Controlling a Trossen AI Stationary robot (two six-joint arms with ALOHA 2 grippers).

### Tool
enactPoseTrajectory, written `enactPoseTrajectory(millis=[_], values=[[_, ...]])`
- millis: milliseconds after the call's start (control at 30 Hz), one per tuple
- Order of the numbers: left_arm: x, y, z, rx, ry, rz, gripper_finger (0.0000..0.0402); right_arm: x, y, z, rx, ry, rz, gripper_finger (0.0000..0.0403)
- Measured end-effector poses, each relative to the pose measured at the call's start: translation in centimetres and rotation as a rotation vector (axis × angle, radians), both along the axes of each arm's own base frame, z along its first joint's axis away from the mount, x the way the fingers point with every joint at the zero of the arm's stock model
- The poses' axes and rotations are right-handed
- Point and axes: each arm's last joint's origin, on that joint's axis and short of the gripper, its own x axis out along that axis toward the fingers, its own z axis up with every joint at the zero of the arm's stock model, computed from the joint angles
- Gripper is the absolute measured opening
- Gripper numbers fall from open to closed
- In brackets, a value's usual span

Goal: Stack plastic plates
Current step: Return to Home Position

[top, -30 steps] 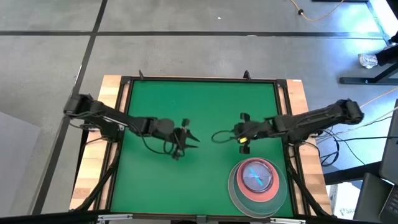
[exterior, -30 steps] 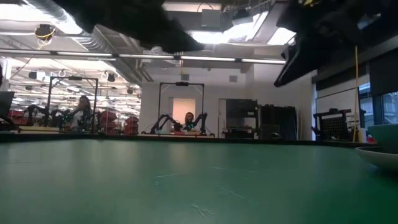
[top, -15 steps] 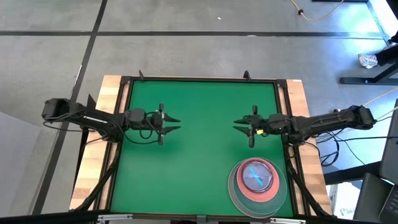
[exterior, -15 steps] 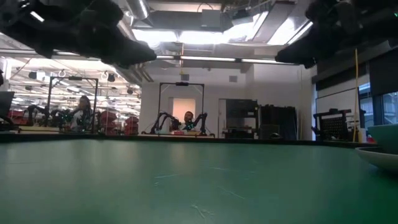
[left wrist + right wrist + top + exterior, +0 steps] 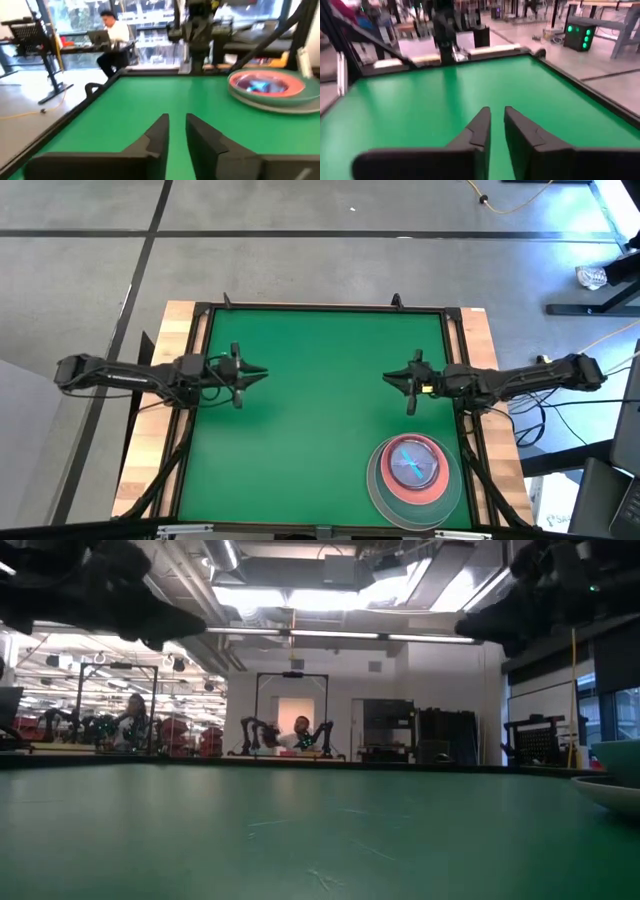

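Observation:
The plastic plates stand in one stack (image 5: 413, 468) near the table's near right corner: a grey-white large one at the bottom, a green one over it, then a pink one, and a small blue translucent one on top. The left wrist view shows the stack (image 5: 267, 86), and its rim (image 5: 610, 790) shows in the low view. My left gripper (image 5: 262, 371) hangs shut above the table's left half, its fingers (image 5: 160, 131) pointing right. My right gripper (image 5: 386, 377) hangs shut above the right half, far of the stack, pointing left. Neither holds anything.
The green mat (image 5: 320, 430) lies bare between the grippers and to the left of the stack. A raised dark frame (image 5: 200, 420) borders the mat. People sit at desks in the room beyond the table's far edge (image 5: 300, 730).
Both arms have drawn back from the table's middle. The left gripper has gone toward the left and far edges, the right gripper toward the right and far edges, and both have risen. The stack has stayed where it was.

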Motion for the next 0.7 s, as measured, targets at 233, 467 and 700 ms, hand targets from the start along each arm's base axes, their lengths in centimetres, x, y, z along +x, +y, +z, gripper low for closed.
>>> enactPoseTrajectory(millis=[233,467,700], values=[[-2.4,-0.2,-1.3,-0.007,-0.098,-0.05,0.0004,-1.5,-0.1,-0.2,0.006,-0.038,0.008,0.0007],[-3.9,0.0,-1.4,-0.005,-0.174,-0.042,0.0005,-3.4,-0.3,-2.2,-0.008,-0.086,0.0,0.0016],[-4.7,-0.1,-1.7,-0.04,-0.175,-0.047,0.0006,-5.0,-0.6,-4.1,-0.041,-0.131,-0.023,0.0016]])
